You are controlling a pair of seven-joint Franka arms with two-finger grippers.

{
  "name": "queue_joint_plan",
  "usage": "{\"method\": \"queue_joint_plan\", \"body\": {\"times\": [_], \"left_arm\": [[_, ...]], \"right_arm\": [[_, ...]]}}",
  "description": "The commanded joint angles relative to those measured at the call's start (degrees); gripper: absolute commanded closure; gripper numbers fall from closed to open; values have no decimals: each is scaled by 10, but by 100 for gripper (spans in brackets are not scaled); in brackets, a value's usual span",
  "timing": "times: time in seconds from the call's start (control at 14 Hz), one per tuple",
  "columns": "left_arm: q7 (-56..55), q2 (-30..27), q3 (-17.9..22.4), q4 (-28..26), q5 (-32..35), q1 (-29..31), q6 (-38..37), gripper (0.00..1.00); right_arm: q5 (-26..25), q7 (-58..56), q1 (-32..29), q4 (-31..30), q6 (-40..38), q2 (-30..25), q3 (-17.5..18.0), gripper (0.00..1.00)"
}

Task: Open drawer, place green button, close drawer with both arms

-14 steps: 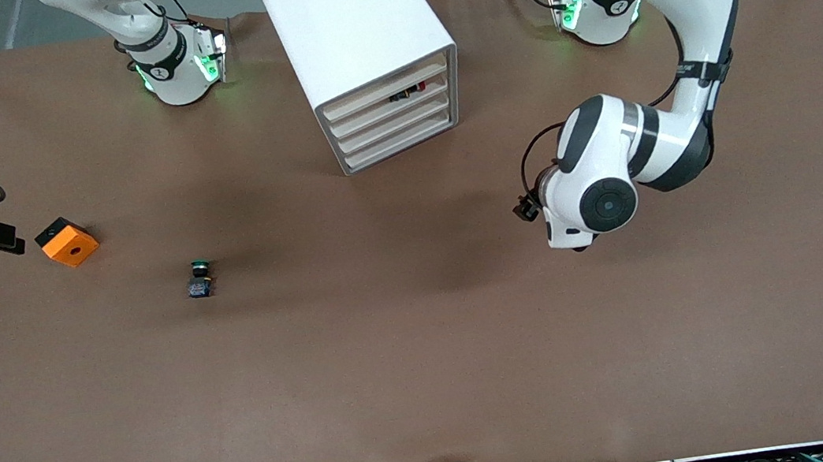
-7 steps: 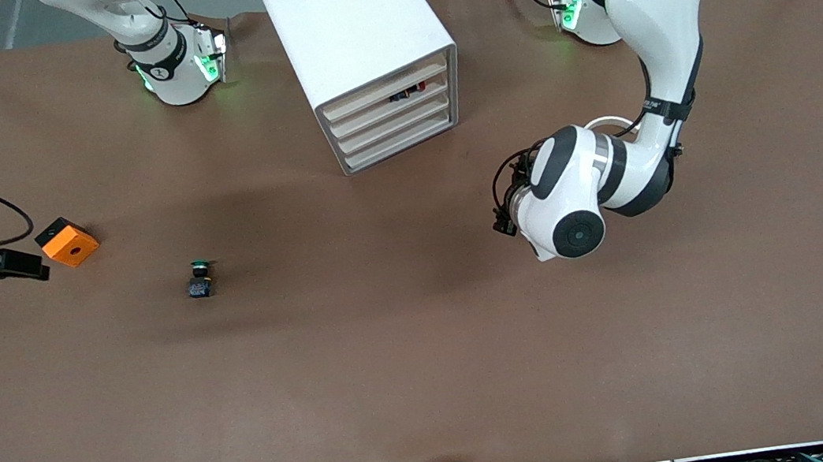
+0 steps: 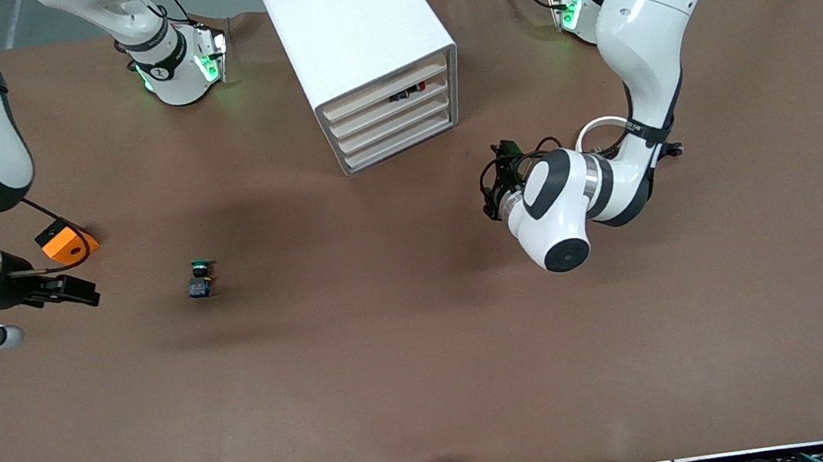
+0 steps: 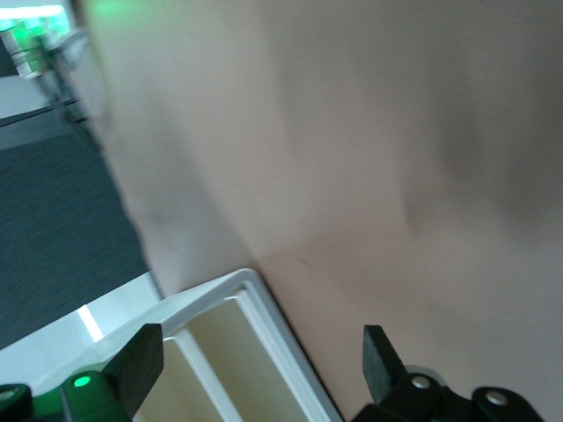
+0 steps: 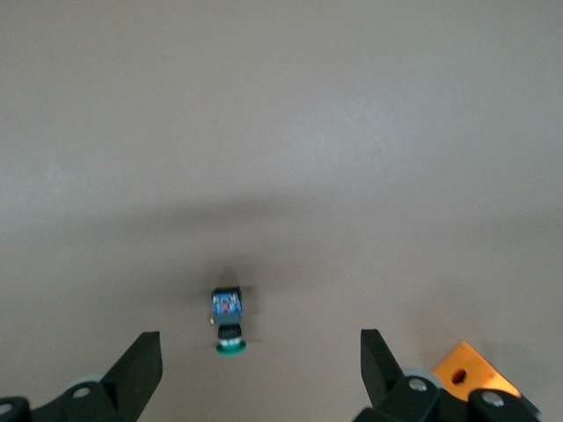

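Observation:
The white cabinet (image 3: 362,39) stands on the table between the two arm bases, with four alike beige-fronted drawers (image 3: 390,118) that all look pushed in. Its corner also shows in the left wrist view (image 4: 237,343). The button (image 3: 200,279), with a green cap and blue base, lies on the mat toward the right arm's end; it also shows in the right wrist view (image 5: 229,321). My right gripper (image 3: 82,294) is open and empty, high over the mat beside the button. My left gripper (image 3: 492,188) is open and empty, over the mat beside the cabinet's drawer fronts.
An orange block with a round hole (image 3: 67,244) sits by the right gripper, farther from the camera, and shows in the right wrist view (image 5: 471,378). Small black and red parts (image 3: 405,93) show in the cabinet below the top drawer front.
The right arm has swung in from the table's end, past the orange block, toward the button. The left arm has moved its gripper toward the cabinet. The button and block have not moved.

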Motion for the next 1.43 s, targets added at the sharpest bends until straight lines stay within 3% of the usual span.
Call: {"method": "queue_joint_plan", "body": {"times": [0.0,0.29,0.79,1.07,1.36], "left_arm": [[-57,34,-12,17,-24,-2,-55,0],[-87,59,-26,12,-68,-1,-72,0],[-149,90,-25,14,-177,6,-77,0],[-183,104,-25,12,-184,5,-77,0],[-220,122,-25,3,-184,5,-78,0]], "right_arm": [[7,28,13,-55,67,-10,1,0],[7,31,19,-95,140,2,1,0],[6,65,42,-99,204,68,0,0],[6,67,49,-109,216,97,1,0],[6,106,72,-162,272,99,0,0]]}}
